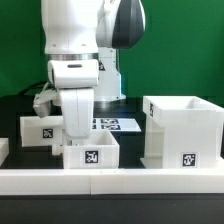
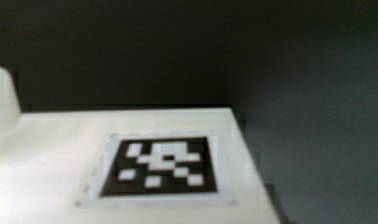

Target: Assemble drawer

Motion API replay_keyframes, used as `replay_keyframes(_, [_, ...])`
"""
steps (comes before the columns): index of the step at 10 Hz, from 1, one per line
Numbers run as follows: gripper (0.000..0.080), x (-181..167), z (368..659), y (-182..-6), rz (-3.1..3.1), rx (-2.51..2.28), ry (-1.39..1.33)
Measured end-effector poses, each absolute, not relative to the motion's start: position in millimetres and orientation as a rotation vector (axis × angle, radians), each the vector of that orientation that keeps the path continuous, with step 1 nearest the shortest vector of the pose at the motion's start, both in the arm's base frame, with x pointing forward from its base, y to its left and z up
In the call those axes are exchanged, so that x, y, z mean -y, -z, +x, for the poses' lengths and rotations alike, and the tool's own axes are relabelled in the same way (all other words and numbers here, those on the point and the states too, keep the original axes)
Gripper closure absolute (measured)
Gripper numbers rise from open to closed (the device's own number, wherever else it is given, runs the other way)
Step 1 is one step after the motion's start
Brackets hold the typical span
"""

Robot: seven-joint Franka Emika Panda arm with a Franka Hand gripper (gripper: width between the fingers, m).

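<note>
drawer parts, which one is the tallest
The casing at the exterior view's right; it stands well above the left tray and the middle tray, both low.

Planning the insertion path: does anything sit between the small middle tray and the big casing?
Nothing visible does. Only black table shows between the small white plastic tray and the large white boxy casing on the exterior view's right. The marker board lies farther back, off that line.

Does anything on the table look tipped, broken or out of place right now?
Nothing stands out. The casing stands upright at the exterior view's right; the middle tray and the left tray sit level, with no visible damage.
</note>
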State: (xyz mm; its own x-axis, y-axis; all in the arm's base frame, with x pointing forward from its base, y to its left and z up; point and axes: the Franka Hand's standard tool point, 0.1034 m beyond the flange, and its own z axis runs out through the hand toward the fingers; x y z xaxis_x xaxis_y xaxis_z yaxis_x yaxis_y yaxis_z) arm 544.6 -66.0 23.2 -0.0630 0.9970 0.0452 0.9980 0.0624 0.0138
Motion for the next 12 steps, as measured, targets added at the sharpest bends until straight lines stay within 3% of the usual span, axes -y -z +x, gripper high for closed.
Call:
replay_keyframes(5, [0.0758, 26.5, 544.9, -18.3, -2.114, 2.268, 0.063])
replay_keyframes(12, [0.0758, 16.3, 544.1, -15.9, -2.077, 2.265, 0.029])
